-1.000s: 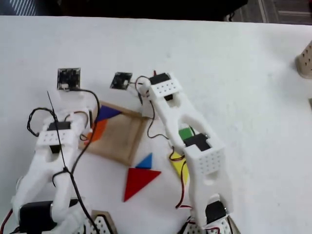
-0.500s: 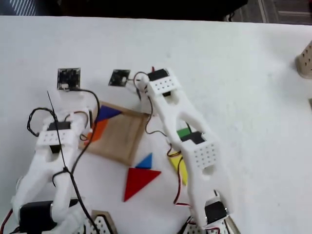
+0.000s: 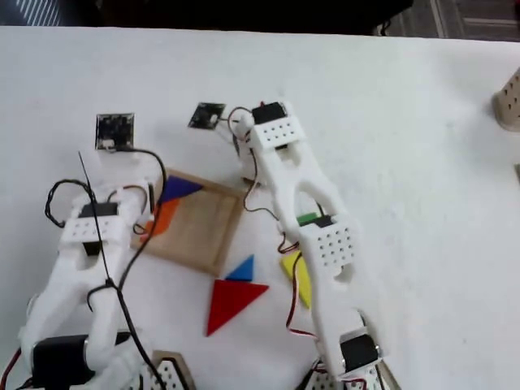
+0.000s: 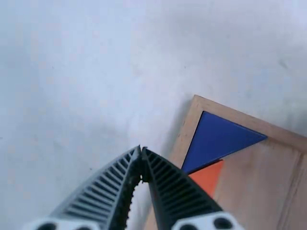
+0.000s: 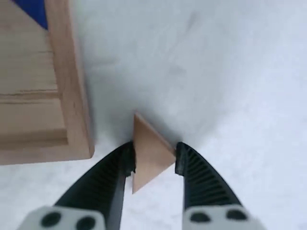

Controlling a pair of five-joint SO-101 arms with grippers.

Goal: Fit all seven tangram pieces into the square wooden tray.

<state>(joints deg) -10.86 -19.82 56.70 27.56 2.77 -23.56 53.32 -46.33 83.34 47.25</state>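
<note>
Two pieces sit in the tray, one is gripped beside it, four lie loose.

The left gripper point(image 4: 141, 151) is fully closed on nothing, its tips touching over the white table point(image 3: 406, 122) just outside a corner of the square wooden tray point(image 4: 187, 129). Inside that corner lie a dark blue triangle point(image 4: 218, 139) and an orange piece point(image 4: 206, 176), touching each other. Just off another corner of the tray, the right gripper point(image 5: 153, 155) is partly open and pinches a tan wooden triangle point(image 5: 148, 148) between its fingers. Nearer the arm bases, outside the tray, lie a small light blue triangle point(image 3: 241, 269) and a red triangle point(image 3: 231, 301). Farther right, partly under the right arm, lie a yellow piece point(image 3: 299, 276) and a green piece point(image 3: 307, 218).
</note>
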